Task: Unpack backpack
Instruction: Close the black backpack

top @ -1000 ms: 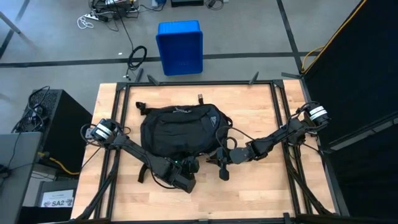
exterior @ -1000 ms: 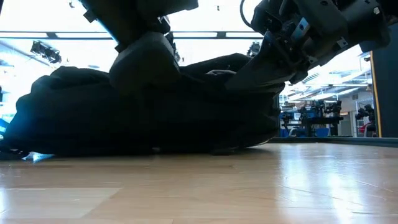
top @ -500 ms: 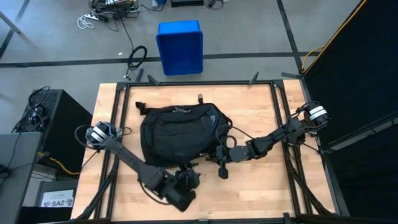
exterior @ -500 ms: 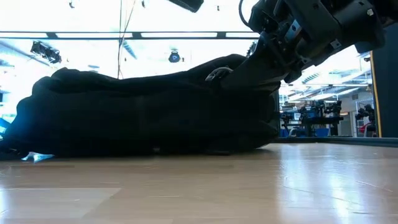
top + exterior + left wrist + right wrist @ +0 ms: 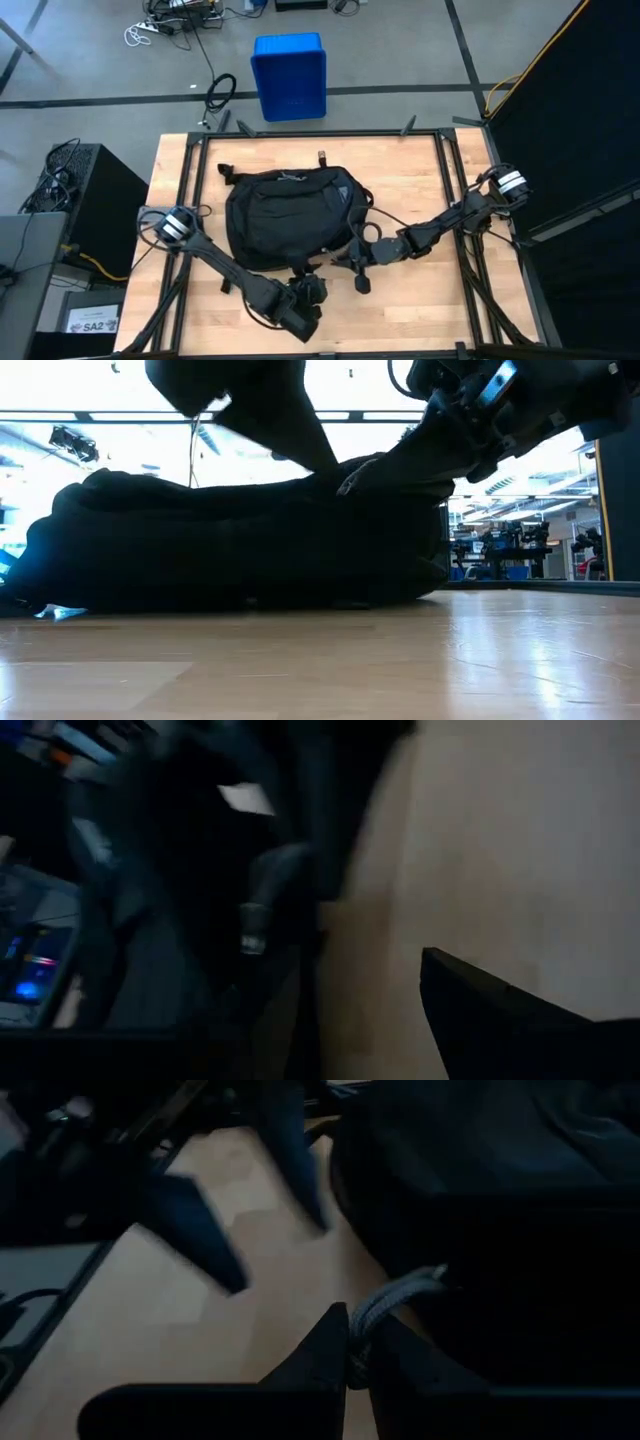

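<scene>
From above, the right gripper sits at the backpack's near right corner; the left gripper hangs just off its front edge, holding nothing, above the table. Low view: backpack lies flat. Right wrist view: right gripper, pinched shut on a grey cord from the backpack.

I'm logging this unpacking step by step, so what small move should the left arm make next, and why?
Probably bring the left gripper back to the near edge of the backpack and find the zipper. The backpack looks closed, and nothing lies out on the table. The right gripper is shut on a grey cord at the backpack's side, apparently holding it, while the left gripper is open and holds nothing.
</scene>
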`<state>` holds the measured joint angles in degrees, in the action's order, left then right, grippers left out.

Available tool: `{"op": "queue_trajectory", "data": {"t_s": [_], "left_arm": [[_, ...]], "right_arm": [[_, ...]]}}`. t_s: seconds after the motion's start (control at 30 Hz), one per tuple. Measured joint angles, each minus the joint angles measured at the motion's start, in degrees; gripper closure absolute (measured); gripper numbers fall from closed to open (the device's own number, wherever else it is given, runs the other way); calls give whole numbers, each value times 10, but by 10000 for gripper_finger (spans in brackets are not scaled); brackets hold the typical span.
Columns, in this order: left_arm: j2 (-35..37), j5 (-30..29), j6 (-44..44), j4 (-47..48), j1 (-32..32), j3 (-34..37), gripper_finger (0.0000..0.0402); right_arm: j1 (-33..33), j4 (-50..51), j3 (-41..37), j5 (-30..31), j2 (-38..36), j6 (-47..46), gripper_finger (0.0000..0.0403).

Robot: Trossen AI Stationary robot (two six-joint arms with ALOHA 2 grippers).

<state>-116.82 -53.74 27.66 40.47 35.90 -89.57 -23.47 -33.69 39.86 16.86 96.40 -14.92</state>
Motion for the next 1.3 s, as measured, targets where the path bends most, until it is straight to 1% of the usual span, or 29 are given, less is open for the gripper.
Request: {"op": "queue_trajectory", "data": {"t_s": [0.07, 0.17, 0.37, 0.47, 0.53, 0.7, 0.87, 1.07, 1.3], "left_arm": [[1, -7, 10, 9, -1, 0, 224], [0, -3, 27, 23, -7, 1, 225], [0, 52, 54, 15, -17, 9, 225], [-1, 50, 55, 24, -16, 9, 225], [-3, 38, 56, 45, -18, 9, 225], [-7, 29, 60, 60, -29, 9, 225], [-7, 31, 58, 51, -39, 17, 225], [-18, 52, 53, 13, -48, 17, 225], [-69, 63, 9, -37, -52, 17, 225]], "right_arm": [[-8, -3, 0, 0, 0, -1, 403], [-17, -9, 0, 0, 0, -4, 403], [-24, -15, 1, 0, 0, -14, 403], [-24, -16, 2, 0, 0, -15, 403], [-24, -16, 2, -2, 0, -15, 403], [-28, -12, 2, -35, 0, -15, 403], [-31, 9, 2, -102, 0, -40, 403], [-32, 50, 3, -110, 0, -66, 403], [-35, 63, 3, -110, 0, -75, 403]]}}
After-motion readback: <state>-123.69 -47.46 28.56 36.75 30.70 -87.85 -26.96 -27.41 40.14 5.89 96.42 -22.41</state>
